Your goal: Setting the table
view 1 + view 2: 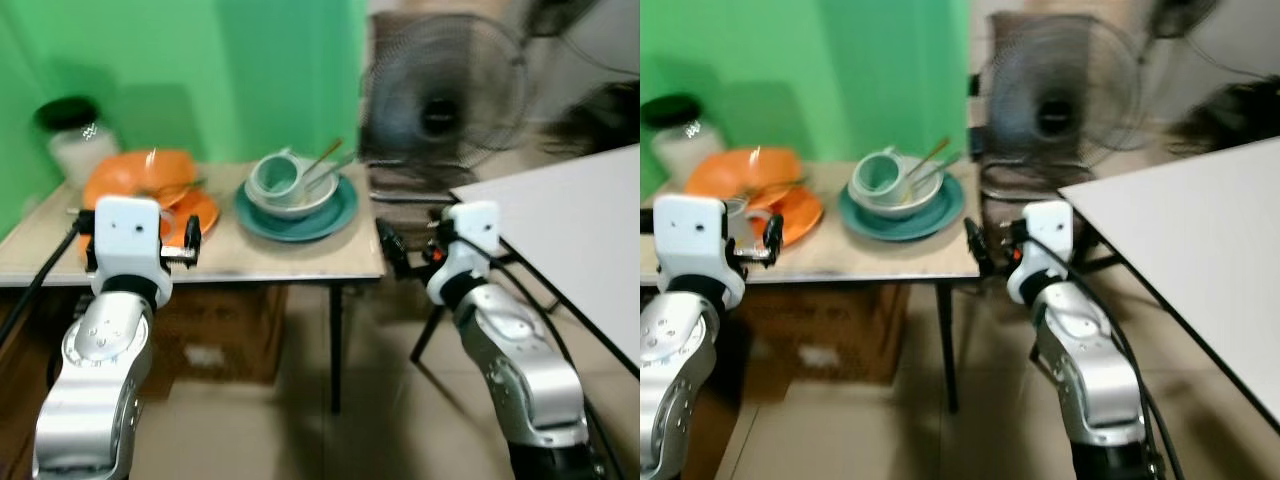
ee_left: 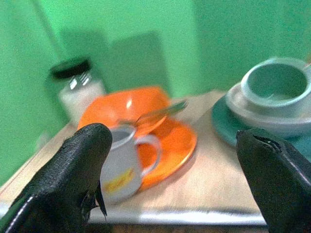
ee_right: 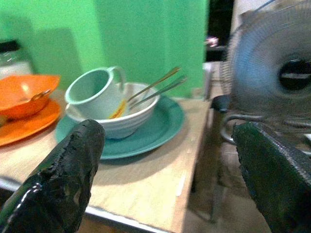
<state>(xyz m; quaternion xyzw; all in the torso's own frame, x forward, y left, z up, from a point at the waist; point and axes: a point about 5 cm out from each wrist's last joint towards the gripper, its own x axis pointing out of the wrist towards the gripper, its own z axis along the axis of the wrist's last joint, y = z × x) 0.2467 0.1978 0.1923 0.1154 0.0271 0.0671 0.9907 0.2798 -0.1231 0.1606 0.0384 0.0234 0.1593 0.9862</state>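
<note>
A small wooden table (image 1: 300, 262) is seen against a green wall, with the tableware gathered along its back half. Toward the back left corner an orange bowl (image 1: 140, 176) with a spoon (image 2: 158, 112) in it is set on an orange plate (image 1: 197, 212), and a grey mug (image 2: 120, 162) is stood at that plate's near edge, closer to the table's front edge. A glass jar (image 1: 75, 135) with a black lid is placed at the back left corner, just behind the orange bowl. Toward the right edge a teal plate (image 1: 296, 217) is laid, carrying a white bowl (image 3: 127, 119); a pale green cup (image 3: 95, 92) is tilted inside that bowl beside two utensils (image 3: 156, 87) leaning out to the right. The left gripper (image 2: 175, 174) is held at the front edge of the table, before the grey mug, its fingers spread wide and holding nothing. The right gripper (image 3: 167, 177) is held off the table's front right corner, its fingers likewise parted and empty. A standing fan (image 1: 440, 95) is seen behind the right edge of the table, and a white tabletop (image 1: 575, 235) lies further right.
</note>
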